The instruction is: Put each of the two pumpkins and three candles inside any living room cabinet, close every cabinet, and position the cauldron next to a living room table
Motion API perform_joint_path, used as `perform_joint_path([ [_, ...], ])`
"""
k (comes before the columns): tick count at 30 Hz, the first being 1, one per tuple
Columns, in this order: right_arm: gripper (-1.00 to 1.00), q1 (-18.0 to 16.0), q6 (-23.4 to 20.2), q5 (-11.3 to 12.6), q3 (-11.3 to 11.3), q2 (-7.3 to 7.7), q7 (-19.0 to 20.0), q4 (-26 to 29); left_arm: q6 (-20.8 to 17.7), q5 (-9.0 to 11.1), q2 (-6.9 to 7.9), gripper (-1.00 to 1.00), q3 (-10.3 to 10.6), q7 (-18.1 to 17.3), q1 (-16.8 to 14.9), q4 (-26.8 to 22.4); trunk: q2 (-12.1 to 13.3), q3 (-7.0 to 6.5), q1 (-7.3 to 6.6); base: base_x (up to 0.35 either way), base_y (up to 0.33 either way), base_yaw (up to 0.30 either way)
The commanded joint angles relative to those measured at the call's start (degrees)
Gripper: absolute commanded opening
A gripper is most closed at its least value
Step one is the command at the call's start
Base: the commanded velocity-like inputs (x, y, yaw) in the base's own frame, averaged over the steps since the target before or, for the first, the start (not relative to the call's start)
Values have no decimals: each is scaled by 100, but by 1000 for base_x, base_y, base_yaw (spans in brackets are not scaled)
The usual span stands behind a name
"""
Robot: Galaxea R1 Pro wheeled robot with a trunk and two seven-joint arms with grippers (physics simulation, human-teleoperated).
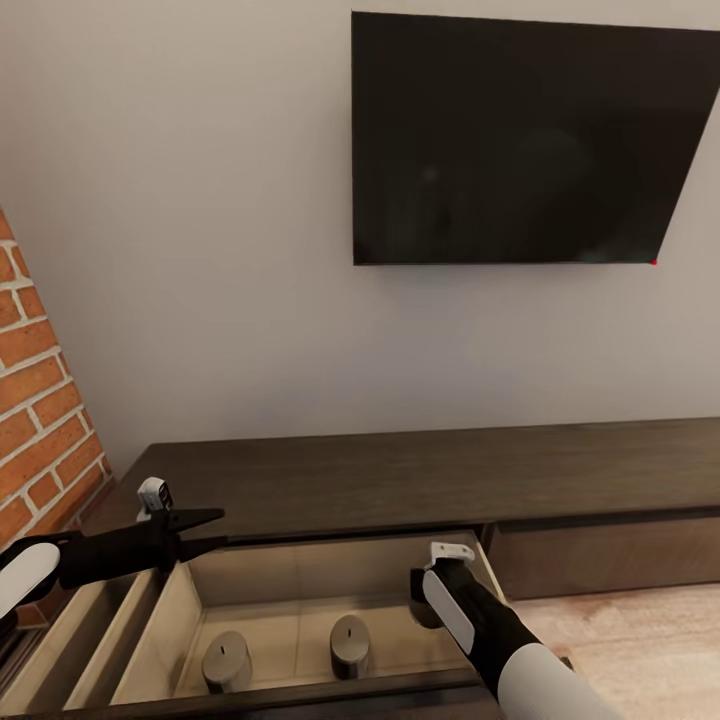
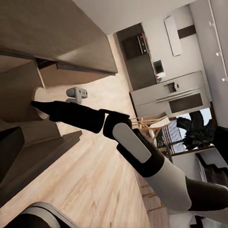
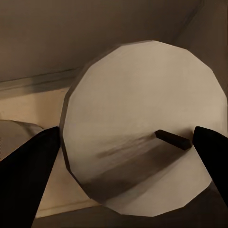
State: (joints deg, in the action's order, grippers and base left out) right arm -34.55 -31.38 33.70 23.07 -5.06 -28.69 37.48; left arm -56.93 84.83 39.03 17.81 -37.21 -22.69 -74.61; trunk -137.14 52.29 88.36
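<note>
Right gripper [image 3: 126, 147]: fingers wide around the third candle [image 3: 142, 128], at the open drawer's [image 1: 300, 575] 3 o'clock end.
Left gripper [image 1: 205, 532]: wide, empty.
Risk: withdrawing could topple it.

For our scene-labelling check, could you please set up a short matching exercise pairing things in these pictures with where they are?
Things:
1. television
2. two candles
3. brick wall
4. right claw

Places:
A. at the left edge of the head view
B. on either side of a third candle
C. hung on the wall above the cabinet
D. standing in the open drawer

Pairs: 1-C, 2-D, 3-A, 4-B
</note>
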Motion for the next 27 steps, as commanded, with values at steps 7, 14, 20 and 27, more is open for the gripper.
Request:
perform_joint_path([
  [7,-100,-7,242,57,37,-3,-57,-92,-12,7,0,100,12,-23,-8,-8,-285,132,153,0,0,0],
  [14,-100,-8,547,65,39,-30,-68,-116,-12,7,-2,100,12,-23,-8,-9,-566,258,307,0,0,0],
  [20,-100,-8,570,65,39,-38,-70,-118,-12,7,-8,100,20,-23,-8,-17,-617,386,344,0,0,0],
  [27,-100,-8,561,59,39,-39,-74,-118,-14,7,-9,100,40,-23,-8,-47,-626,541,362,0,0,0],
])
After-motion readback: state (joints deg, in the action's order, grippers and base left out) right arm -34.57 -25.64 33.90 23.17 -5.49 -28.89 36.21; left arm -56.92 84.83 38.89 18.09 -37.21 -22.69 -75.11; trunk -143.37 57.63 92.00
